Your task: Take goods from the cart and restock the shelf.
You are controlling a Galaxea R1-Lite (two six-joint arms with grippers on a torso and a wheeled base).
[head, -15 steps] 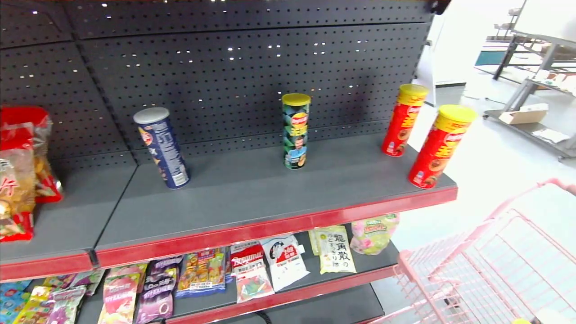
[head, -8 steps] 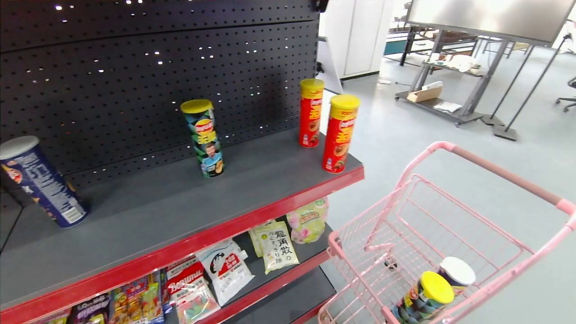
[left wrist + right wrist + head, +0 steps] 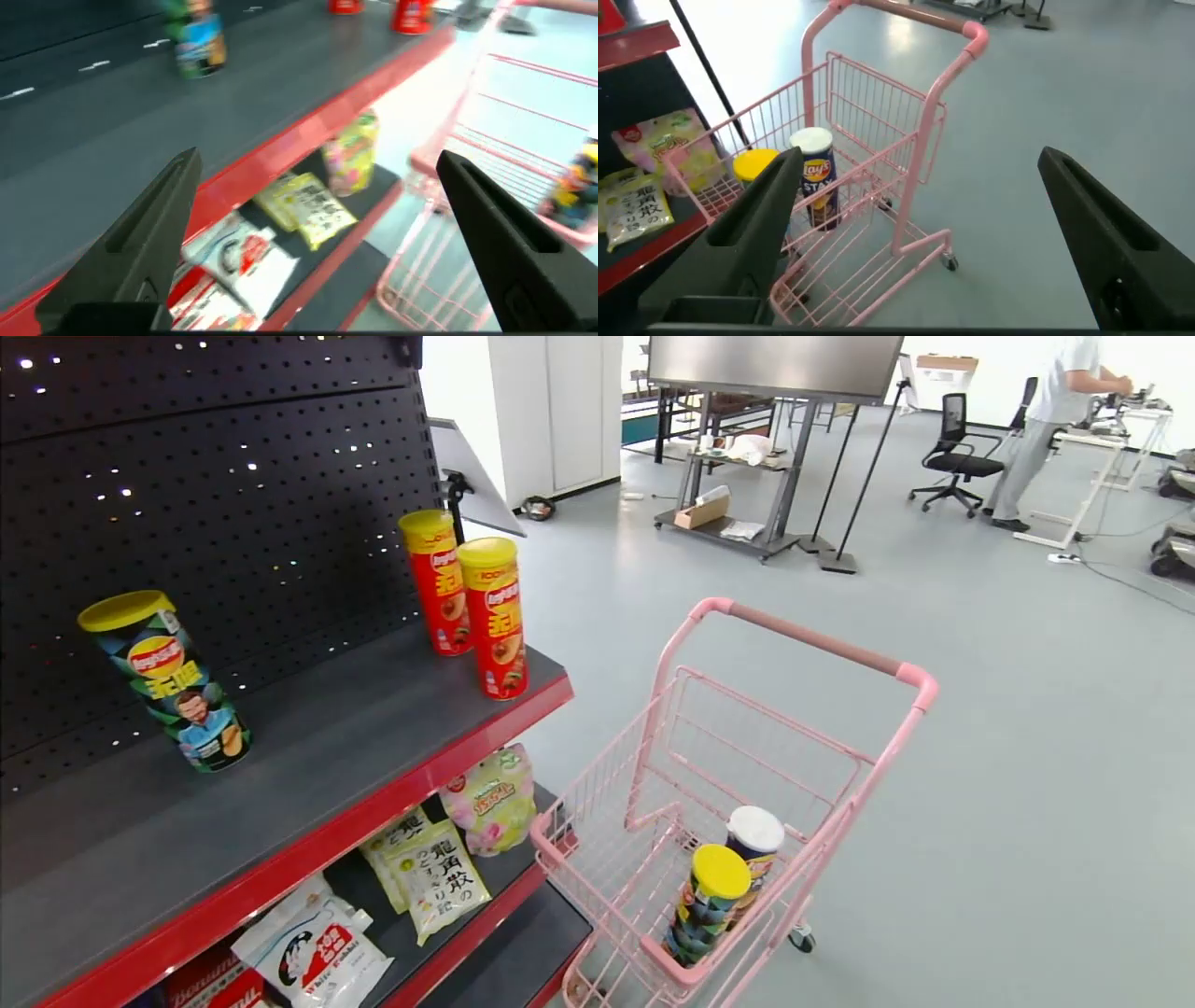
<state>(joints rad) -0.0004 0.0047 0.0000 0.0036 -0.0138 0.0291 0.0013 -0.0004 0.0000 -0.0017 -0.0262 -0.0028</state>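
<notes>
1. Cart (image 3: pixel 803 637) from the head camera: pink, just beside the shelf (image 3: pixel 308 747) end. A yellow-lidded can (image 3: pixel 714 896) and a white-lidded can (image 3: pixel 754 835) stand upright in it, away from its handle.
2. My right wrist camera adds the cart's lower rack and a wheel. The right pincer (image 3: pixel 917 154) is short of the cart, fingers apart, both cans below and well apart from it.
3. My left wrist camera gives the left pincer (image 3: pixel 318 159), fingers apart, facing the shelf beside the cart.
4. Red cans (image 3: pixel 495 616) stand on the shelf end nearest the cart.
</notes>
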